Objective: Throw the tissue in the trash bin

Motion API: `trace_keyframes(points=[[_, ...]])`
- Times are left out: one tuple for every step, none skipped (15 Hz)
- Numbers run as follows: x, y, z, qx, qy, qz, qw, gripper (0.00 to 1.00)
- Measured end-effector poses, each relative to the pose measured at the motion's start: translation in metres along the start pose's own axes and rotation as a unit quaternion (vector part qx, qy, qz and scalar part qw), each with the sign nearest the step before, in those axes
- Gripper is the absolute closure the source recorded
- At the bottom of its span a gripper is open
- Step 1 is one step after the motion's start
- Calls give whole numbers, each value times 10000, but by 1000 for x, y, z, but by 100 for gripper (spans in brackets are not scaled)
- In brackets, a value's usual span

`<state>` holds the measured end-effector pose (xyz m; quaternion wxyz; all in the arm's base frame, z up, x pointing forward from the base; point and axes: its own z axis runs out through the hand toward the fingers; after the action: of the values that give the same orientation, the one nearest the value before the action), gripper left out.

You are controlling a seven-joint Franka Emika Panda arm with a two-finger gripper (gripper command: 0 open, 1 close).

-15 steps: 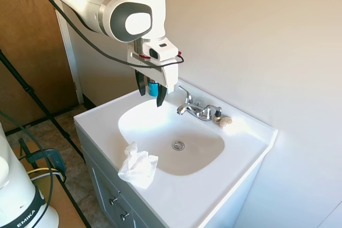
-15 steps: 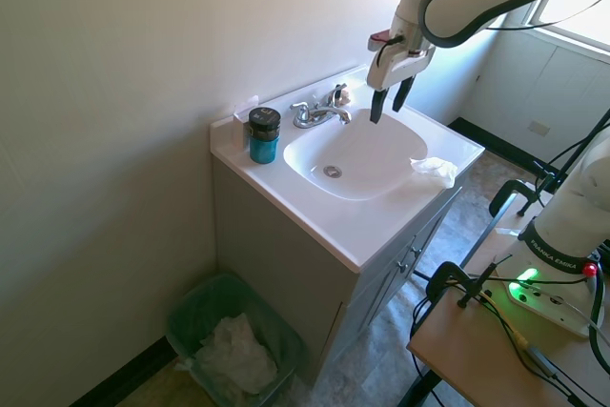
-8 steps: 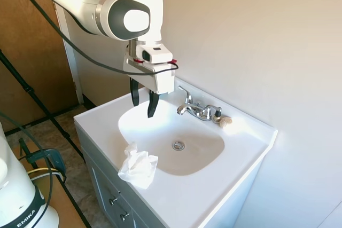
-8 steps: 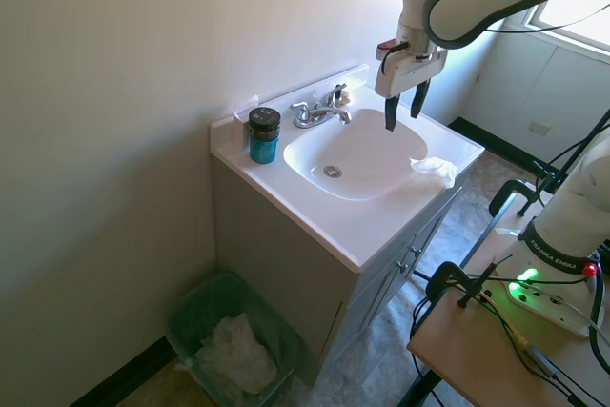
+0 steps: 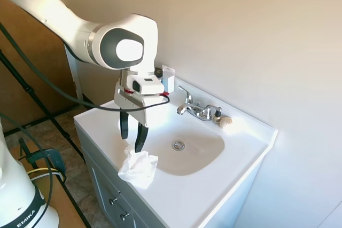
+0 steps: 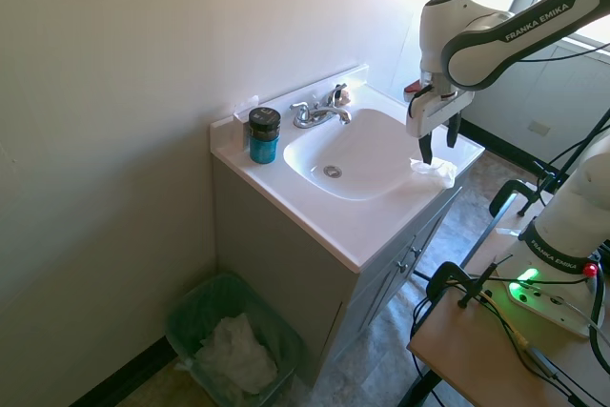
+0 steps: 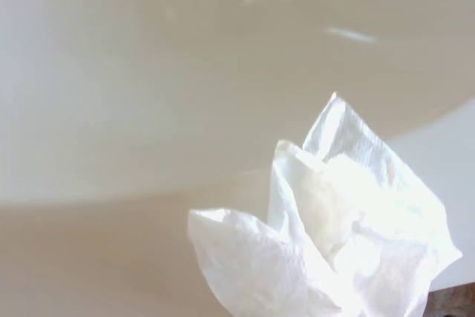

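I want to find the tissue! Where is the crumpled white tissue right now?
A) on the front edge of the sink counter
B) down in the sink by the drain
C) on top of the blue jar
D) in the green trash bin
A: the tissue lies on the counter's front edge, just under the open end effector.

A white sink (image 6: 367, 226) sits on a grey cabinet (image 6: 286, 269) against the wall. A chrome tap (image 5: 196, 109) stands behind the basin, and a blue jar (image 6: 264, 135) with a black lid stands at the counter's back corner.

White arm (image 5: 64, 22) with grey joint caps; black "FRANKA EMIKA" lettering; dark-fingered tool (image 5: 133, 133).
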<state>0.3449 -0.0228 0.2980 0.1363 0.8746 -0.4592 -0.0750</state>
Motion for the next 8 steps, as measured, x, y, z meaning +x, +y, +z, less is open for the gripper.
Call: trace_keyframes(points=[[3, -2, 5, 9, -11, 2, 10000, 0], [7, -4, 13, 12, -40, 13, 10000, 0], [10, -5, 21, 5, -83, 35, 10000, 0], [14, -6, 29, -5, -123, 51, 9999, 0], [17, -6, 36, -22, -149, 56, 9999, 0], [20, -6, 42, -37, -167, 54, 9998, 0], [23, -6, 47, -47, -193, 70, 9998, 100], [25, -5, 51, -57, -212, 84, 9997, 100]])
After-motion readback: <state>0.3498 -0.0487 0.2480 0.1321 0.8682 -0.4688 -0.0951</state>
